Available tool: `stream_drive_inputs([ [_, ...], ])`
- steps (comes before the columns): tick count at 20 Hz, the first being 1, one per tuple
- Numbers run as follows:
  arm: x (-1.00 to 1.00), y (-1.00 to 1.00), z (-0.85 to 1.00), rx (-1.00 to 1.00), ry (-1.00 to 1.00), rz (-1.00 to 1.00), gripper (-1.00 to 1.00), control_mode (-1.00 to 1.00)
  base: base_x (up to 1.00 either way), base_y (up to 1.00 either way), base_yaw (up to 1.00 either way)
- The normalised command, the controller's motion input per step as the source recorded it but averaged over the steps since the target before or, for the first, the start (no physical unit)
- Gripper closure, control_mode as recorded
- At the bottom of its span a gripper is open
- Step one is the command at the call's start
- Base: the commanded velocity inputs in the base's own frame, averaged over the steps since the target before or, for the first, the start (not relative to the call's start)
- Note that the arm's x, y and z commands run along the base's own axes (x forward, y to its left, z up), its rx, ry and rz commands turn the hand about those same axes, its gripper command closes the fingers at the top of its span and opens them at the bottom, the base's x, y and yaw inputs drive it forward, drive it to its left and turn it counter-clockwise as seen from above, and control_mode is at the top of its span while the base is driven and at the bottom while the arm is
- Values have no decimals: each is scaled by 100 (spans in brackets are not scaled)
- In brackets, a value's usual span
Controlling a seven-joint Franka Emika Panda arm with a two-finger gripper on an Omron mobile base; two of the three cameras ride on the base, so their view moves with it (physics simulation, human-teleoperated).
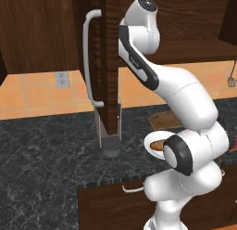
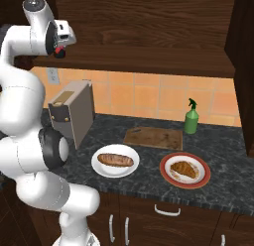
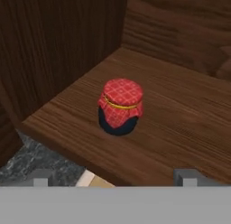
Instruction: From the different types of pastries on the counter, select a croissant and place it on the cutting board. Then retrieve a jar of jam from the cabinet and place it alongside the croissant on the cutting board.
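Arm: white, dark joints, rising from base, folded upward, elbow high, forearm reaching up. Gripper (image 3: 115, 178): two small grey finger tips (image 3: 39, 178) set well apart, nothing between them.

Arm (image 1: 185, 104) leaves cutting board (image 1: 165, 119) in plain view.

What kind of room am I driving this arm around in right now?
A rendered home kitchen, by the look of it: a speckled black counter under dark wood cabinets, an orange tiled backsplash, pastries on plates beside a cutting board, and a jam jar on a cabinet shelf.
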Motion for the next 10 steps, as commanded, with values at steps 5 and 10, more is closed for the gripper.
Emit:
stream_drive_inputs([
  [5,63,45,21,-12,0,-4,-100,-100,0,0,0],
  [10,2,-10,-59,-3,12,-1,-100,-100,0,0,0],
])
